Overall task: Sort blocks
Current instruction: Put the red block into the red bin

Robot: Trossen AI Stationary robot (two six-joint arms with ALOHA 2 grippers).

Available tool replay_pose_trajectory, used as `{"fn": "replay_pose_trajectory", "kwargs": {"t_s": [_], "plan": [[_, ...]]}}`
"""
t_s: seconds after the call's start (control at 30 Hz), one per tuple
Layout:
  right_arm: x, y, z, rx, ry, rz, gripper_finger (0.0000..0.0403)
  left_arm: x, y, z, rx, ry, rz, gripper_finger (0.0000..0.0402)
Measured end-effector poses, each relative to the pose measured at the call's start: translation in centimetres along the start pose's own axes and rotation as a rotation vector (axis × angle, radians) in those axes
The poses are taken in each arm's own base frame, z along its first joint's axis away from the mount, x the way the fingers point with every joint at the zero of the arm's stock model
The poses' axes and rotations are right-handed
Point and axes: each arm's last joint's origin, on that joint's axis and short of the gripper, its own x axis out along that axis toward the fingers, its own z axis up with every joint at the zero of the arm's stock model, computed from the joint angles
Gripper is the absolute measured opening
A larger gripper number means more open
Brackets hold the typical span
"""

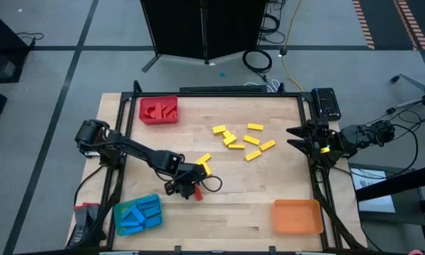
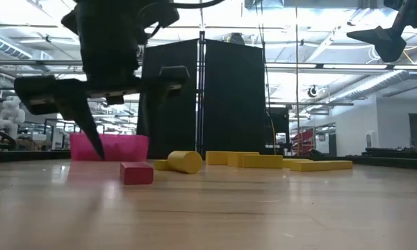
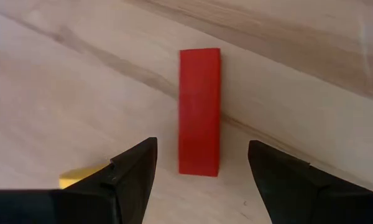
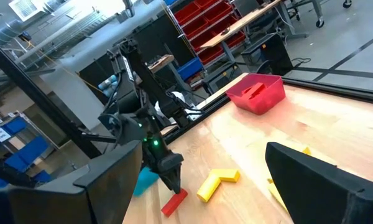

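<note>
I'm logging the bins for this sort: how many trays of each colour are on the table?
Red tray: 1
Blue tray: 1
Orange tray: 1
Total: 3

red block (image 3: 199, 112) flat on table; yellow blocks (image 1: 242, 139) scattered mid-table; blue blocks (image 1: 139, 213) in tray

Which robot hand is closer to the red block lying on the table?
The left hand. It hangs right over the red block, fingers open on either side. The right hand waits far off at the table's right edge, beyond the yellow blocks.
</note>
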Motion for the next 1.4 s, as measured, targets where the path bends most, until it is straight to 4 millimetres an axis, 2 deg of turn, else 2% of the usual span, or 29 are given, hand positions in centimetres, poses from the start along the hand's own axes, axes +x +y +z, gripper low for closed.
{"fn": "replay_pose_trajectory", "kwargs": {"t_s": [0.47, 0.6, 0.87, 1.03, 1.23, 1.4], "plan": [[0.0, 0.0, 0.0, 0.005, 0.002, 0.003, 0.0338, 2.6, 0.1, -0.3, -0.009, -0.006, -0.051, 0.025], [0.0, 0.0, 0.0, 0.016, 0.002, 0.003, 0.0338, 2.9, 0.2, -0.2, -0.039, 0.025, -0.093, 0.0213], [0.0, 0.0, 0.0, 0.016, 0.002, 0.003, 0.0338, 2.7, 0.7, 0.2, -0.071, 0.028, -0.102, 0.0105], [0.0, 0.0, 0.0, 0.016, 0.002, 0.003, 0.0338, 2.6, 0.6, 0.2, -0.11, 0.041, -0.107, 0.0104], [0.0, 0.0, 0.0, 0.02, 0.002, 0.003, 0.0338, 1.3, 1.0, -0.1, -0.233, 0.119, 0.0, 0.0104], [0.0, 0.0, 0.0, 0.018, 0.0, -0.001, 0.0338, -2.3, 3.4, 0.0, -0.406, 0.108, 0.227, 0.0104]]}}
